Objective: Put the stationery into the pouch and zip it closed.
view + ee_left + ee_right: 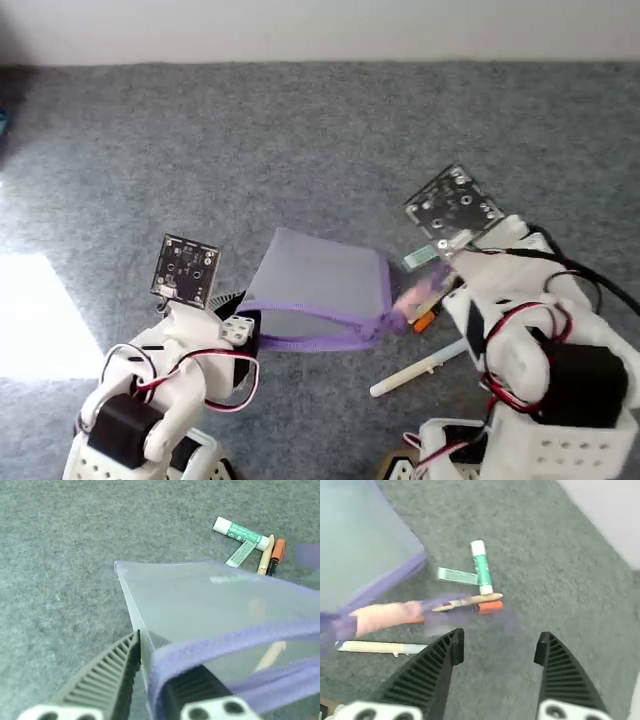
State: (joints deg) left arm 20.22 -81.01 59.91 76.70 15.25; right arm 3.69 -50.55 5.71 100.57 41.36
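High view gives us the left gripper (243,325) clamped on the near edge of the pouch (318,285) between the arms, while our right gripper (497,642) hangs spread wide over the pens (470,602) and glue stick (481,567) just beside it.

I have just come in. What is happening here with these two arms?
The left gripper holds the purple-edged pouch by its rim, one jaw inside and one outside. The right gripper hangs above the stationery with its jaws open, holding nothing. A green glue stick, a pencil, an orange pen and a white pen lie on the grey carpet beside the pouch, not yet packed.
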